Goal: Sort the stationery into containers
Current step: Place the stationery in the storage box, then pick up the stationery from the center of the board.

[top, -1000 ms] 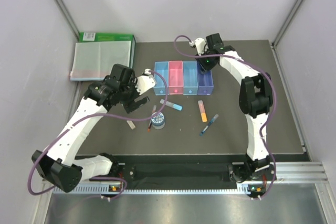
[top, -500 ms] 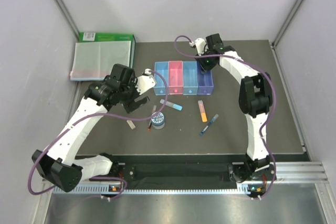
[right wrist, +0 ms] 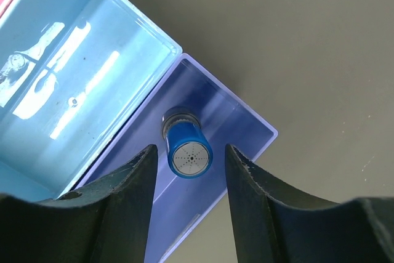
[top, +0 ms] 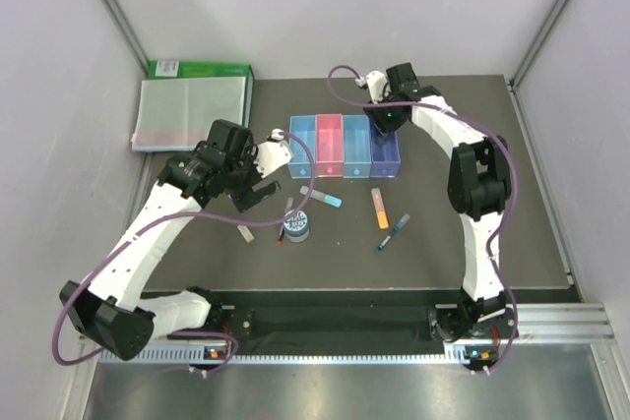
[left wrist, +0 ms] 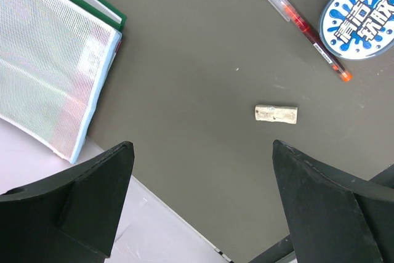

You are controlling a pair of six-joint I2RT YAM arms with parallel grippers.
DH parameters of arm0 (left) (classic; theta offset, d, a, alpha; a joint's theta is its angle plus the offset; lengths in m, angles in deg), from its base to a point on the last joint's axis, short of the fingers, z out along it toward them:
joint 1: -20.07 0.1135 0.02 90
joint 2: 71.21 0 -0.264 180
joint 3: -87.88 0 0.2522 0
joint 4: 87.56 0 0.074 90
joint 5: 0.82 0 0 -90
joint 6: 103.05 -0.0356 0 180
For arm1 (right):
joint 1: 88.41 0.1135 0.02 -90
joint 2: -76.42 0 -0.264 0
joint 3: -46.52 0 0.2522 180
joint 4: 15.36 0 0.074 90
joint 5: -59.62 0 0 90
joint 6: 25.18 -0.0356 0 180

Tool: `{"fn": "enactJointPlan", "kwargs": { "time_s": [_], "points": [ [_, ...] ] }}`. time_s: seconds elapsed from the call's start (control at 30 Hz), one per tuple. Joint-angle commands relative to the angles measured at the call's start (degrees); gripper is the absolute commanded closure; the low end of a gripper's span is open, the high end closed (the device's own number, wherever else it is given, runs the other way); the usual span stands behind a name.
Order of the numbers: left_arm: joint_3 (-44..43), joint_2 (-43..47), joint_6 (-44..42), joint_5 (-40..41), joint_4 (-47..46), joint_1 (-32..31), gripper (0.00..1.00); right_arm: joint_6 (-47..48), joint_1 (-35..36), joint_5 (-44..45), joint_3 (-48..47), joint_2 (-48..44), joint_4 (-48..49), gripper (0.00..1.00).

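My right hand (right wrist: pixel 190 152) hangs spread, its finger roots cut off below. The blue-capped bottle (right wrist: pixel 188 152) sits between the fingers inside the purple bin (right wrist: pixel 247 126), just released.

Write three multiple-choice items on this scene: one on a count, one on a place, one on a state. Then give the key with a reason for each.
1. How many bins form the joined row?
A. three
B. four
C. five

2. Where is the blue-capped bottle?
A. outside the row
B. held in the air above the row
C. standing in the purple-blue bin

3. What state is the left gripper in?
A. open, holding nothing
B. shut on an item
C. shut and empty

Key:
1 B: the top view shows light blue, pink, light blue and purple-blue compartments side by side.
2 C: the right wrist view looks down on its cap inside the purple walls.
3 A: its fingers stand wide apart, and the beige eraser lies on the surface below, untouched.
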Motion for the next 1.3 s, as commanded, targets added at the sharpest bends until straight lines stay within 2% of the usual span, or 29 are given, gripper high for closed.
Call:
{"fn": "enactJointPlan", "kwargs": {
  "time_s": [0.0,0.27,0.37,0.57,0.67,0.7,0.83,1.03,1.27],
  "points": [
    [-0.4,1.4,-0.7,-1.1,-1.5,-0.2,0.01,-1.2,-0.2,-0.1,-3.7,-5.2,0.7,0.52],
    [3.6,3.2,-5.3,-3.7,-0.7,-0.2,0.01,0.2,1.0,0.4,-4.0,-15.0,-3.0,0.51],
    [3.6,2.0,-6.6,-8.7,1.4,-0.3,0.01,1.8,1.3,1.9,-2.6,-19.4,-5.1,0.50],
    [5.8,-1.9,-7.2,-13.8,1.8,-3.0,0.01,4.1,1.3,6.1,1.3,-28.2,-9.2,0.33],
    [6.5,-5.3,-9.1,-16.0,2.1,-5.1,0.01,4.7,1.3,7.4,4.6,-33.0,-10.5,0.20],
    [6.6,-6.5,-10.0,-16.2,2.1,-5.6,0.01,4.8,1.3,8.8,6.7,-34.2,-10.6,0.14],
    [5.1,-11.9,-12.2,-16.4,1.6,-6.9,0.01,5.6,1.1,9.2,11.8,-40.7,-11.9,0.01],
    [4.0,-19.1,-13.9,-16.1,-1.4,-7.3,0.01,5.7,0.6,10.2,15.2,-44.4,-13.5,0.00],
    [4.4,-22.7,-13.9,-16.2,-3.2,-7.8,0.01,6.0,0.5,11.7,16.5,-45.0,-12.6,0.00]
  ]
}}
